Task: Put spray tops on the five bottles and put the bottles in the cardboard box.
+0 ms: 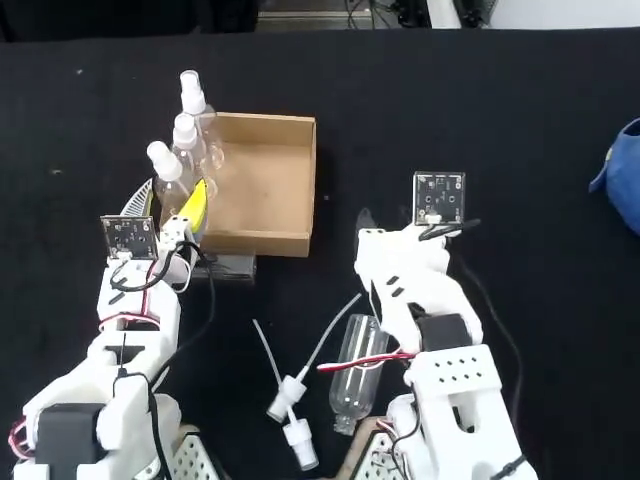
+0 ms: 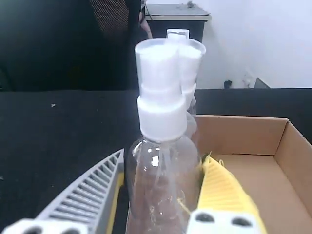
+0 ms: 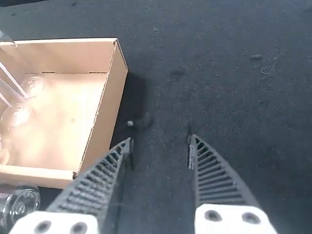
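My left gripper [image 2: 165, 156] is clamped on a clear bottle [image 2: 161, 190], with the grey finger on one side and the yellow finger on the other. The bottle stands upright and its white spray top [image 2: 161, 97] is seated on the neck. From the high view it is at the left side of the cardboard box [image 1: 262, 242], but I cannot tell whether it is over the wall or just outside it. Two more capped bottles [image 1: 190, 125] stand one behind the other along that same left side. In the right wrist view their round bases sit on the box floor. My right gripper [image 3: 160, 142] is partly open and holds nothing. It hangs over bare black table [image 1: 520, 150] just off the right wall of the box. Near the bases of the arms, one uncapped bottle [image 1: 358, 372] lies on its side beside the right arm. Two loose spray tops [image 1: 290, 410] lie just to its left, close together, with their thin dip tubes pointing toward the box.
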Robot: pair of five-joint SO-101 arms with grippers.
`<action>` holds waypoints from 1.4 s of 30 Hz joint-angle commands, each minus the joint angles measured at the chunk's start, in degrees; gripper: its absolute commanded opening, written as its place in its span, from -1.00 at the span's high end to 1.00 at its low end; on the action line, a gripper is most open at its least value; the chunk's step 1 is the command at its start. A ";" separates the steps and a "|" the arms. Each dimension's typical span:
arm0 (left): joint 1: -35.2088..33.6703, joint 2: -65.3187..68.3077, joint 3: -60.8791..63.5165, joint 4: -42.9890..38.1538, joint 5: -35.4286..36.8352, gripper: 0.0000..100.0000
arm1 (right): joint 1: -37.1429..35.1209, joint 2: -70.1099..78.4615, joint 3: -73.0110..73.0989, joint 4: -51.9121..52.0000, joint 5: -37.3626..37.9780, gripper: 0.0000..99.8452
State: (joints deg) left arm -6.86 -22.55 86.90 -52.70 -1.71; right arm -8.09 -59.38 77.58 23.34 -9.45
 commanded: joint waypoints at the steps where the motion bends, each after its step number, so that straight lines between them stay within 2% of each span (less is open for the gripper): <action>1: -0.92 -0.09 -1.36 -1.05 -0.26 0.94 | 1.23 -1.10 0.48 -2.20 -0.35 0.67; 5: -1.01 -0.09 -1.45 -0.26 -0.26 0.94 | 1.23 -1.10 1.98 -5.27 -0.35 0.67; 11: -1.10 -0.18 -4.53 9.41 -0.26 0.94 | 1.23 -1.10 2.51 -6.24 -0.35 0.67; 16: -1.19 -0.18 -3.65 6.33 -0.26 0.94 | 1.23 -1.10 2.51 -6.33 -0.35 0.67; 42: -1.45 -0.18 -3.65 6.42 -0.79 0.94 | 1.32 -1.10 2.51 -6.33 -0.35 0.67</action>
State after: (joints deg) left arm -7.03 -22.64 84.70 -45.41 -1.89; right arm -8.09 -59.38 80.48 18.68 -9.45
